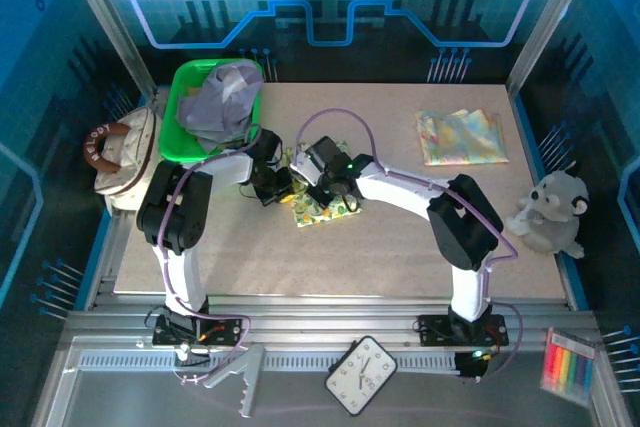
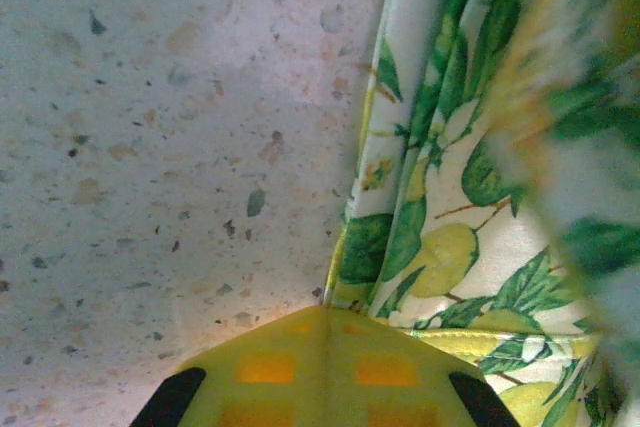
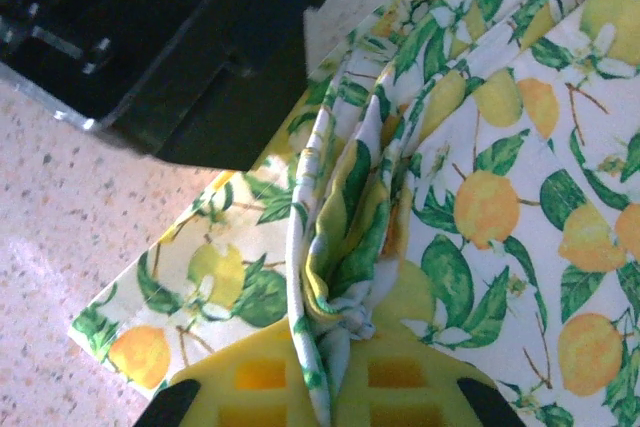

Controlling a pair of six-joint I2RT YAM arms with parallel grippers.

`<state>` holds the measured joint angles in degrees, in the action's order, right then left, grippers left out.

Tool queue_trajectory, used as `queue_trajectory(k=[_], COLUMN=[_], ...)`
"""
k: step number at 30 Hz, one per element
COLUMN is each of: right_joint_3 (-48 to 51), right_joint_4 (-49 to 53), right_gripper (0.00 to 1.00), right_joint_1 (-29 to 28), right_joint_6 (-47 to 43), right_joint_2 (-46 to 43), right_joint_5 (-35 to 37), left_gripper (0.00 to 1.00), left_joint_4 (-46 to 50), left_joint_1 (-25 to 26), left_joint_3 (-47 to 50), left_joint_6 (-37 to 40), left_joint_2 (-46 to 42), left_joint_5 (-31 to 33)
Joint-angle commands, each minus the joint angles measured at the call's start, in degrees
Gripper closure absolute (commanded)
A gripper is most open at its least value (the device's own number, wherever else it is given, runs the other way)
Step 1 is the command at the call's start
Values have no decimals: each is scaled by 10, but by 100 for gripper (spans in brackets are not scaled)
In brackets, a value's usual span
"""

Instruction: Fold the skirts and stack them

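Skirt fold (image 3: 330, 277) sits pinched between right fingers (image 3: 250, 377).

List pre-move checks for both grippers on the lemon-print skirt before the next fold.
1. Right gripper pinching the white lemon-print cloth skirt: ok, a pleat sits between the jaws.
2. Left gripper shut: ok.
3. Left gripper actually holding cloth: cannot tell.
4. Skirt flat: not ok, bunched in pleats.
5. Left arm and right arm uncrossed: ok.
6. Green plastic bin with lavender-grey cloth apart from skirt: ok.
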<state>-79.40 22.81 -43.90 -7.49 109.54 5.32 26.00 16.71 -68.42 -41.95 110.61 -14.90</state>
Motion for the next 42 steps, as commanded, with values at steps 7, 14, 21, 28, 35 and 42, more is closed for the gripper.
queue_trajectory(k=[7,14,21,28,35,42], right_joint_3=[-5,-4,-10,-48,-168,-107], right_joint_4=[62,92,92,68,164,188], right_gripper=[100,81,45,72,99,100], right_joint_1=[-18,-12,40,126,150,142], right_joint_6=[-3,8,64,180,234,325], right_joint_2=[38,7,-51,-19,104,93], right_joint_5=[-36,-105,-178,-113,-56,-18], left_gripper=[97,94,82,79,80,81], left_joint_4=[20,21,52,50,2,6], left_joint_1=[-9,-16,-30,-41,-38,-28], left_joint_3=[1,-11,-7,9,6,-27], left_joint_6=[-1,-1,15,12,-14,-6], left_joint_2=[-2,-1,-38,-71,-34,18], left_joint_5=[7,6,18,-1,-43,-33])
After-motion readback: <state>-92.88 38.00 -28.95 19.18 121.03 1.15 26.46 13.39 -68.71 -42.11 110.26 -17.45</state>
